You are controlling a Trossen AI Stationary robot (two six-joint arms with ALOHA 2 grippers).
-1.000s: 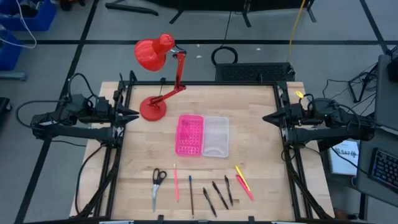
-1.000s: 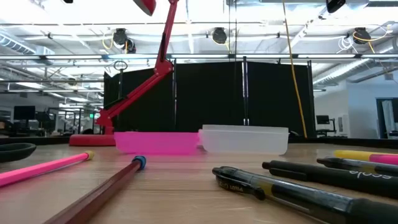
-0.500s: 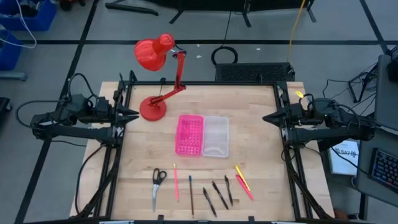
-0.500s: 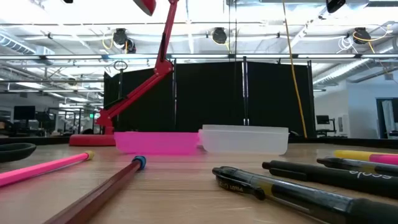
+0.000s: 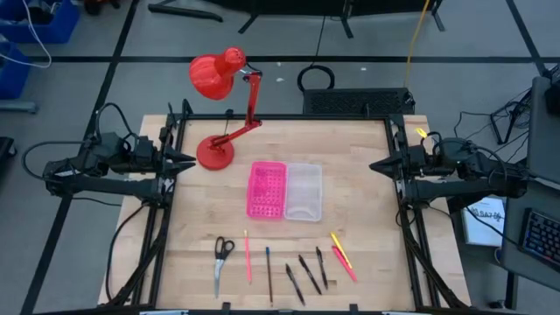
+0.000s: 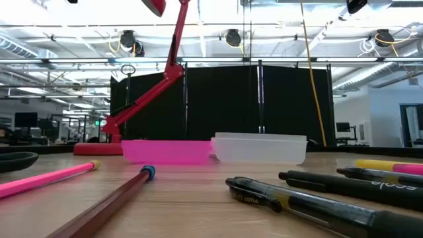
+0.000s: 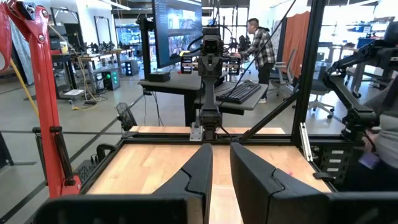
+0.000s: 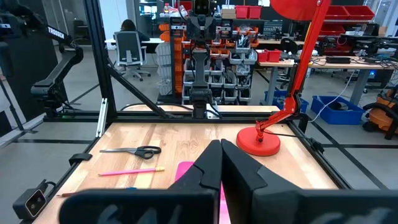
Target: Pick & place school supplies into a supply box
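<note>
Well apart from the pressed-together right hand [image 5: 374,164], supply box [image 5: 285,191] mid-table.

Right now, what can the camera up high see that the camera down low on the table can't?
Only the high view shows the scissors whole, both waiting arms at the table's sides with the left fingers and the right fingers, and the red lamp's shade whole.

Only the low view shows the room behind: the black screens and the ceiling lights.

Both show the supply box's pink half and clear half, the pink pencil and the black pens.
</note>
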